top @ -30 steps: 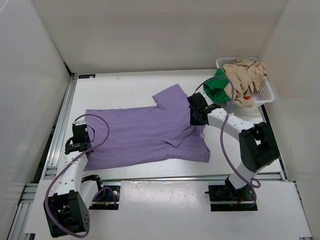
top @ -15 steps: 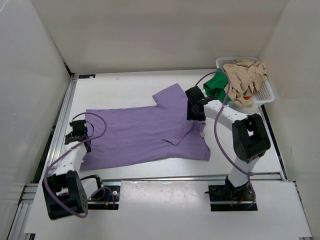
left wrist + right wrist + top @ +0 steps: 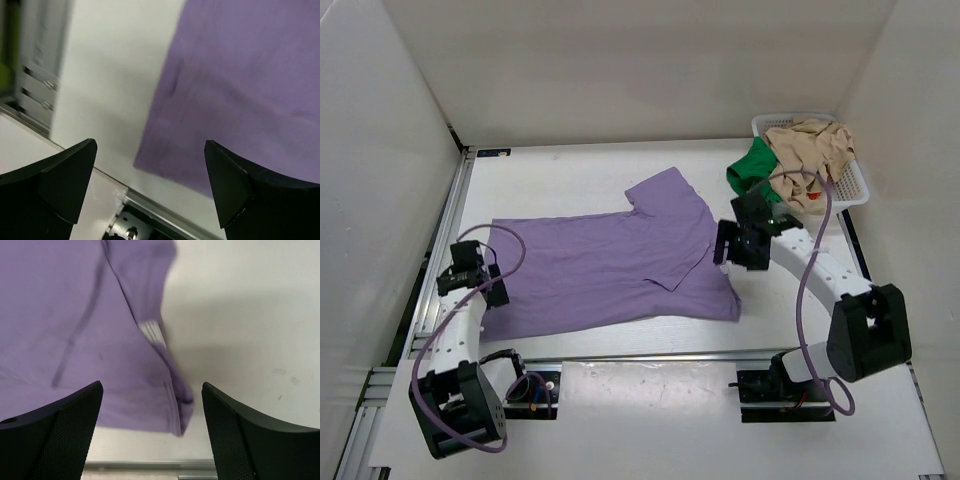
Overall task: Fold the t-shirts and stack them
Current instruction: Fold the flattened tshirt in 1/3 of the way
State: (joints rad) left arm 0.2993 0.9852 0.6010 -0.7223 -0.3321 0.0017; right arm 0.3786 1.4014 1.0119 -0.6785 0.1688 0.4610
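Look first at what surrounds your work: the white lattice basket (image 3: 852,186) sits in the far right corner of the table (image 3: 570,170), and a tan t-shirt (image 3: 812,150) is heaped in it, crumpled. A green t-shirt (image 3: 752,168) spills over the basket's left side toward the table. An aluminium rail (image 3: 445,250) runs along the table's left edge, and the right arm's purple cable (image 3: 815,190) loops up in front of the basket. Nothing lies on top of the lavender t-shirt (image 3: 610,265), which is spread nearly flat across the middle of the table, its hem toward the left edge. One sleeve points toward the far edge, and the other end is folded into a flap near the near edge. It shows a few soft creases, and in your right wrist view a small white label (image 3: 152,332) shows at the folded seam. Your left gripper (image 3: 472,275) hangs over the shirt's near left corner with its jaws spread wide and nothing between them; the left wrist view shows bare table and the shirt's corner beneath. Your right gripper (image 3: 732,245) is just beside the shirt's right edge, jaws likewise wide apart and holding nothing.
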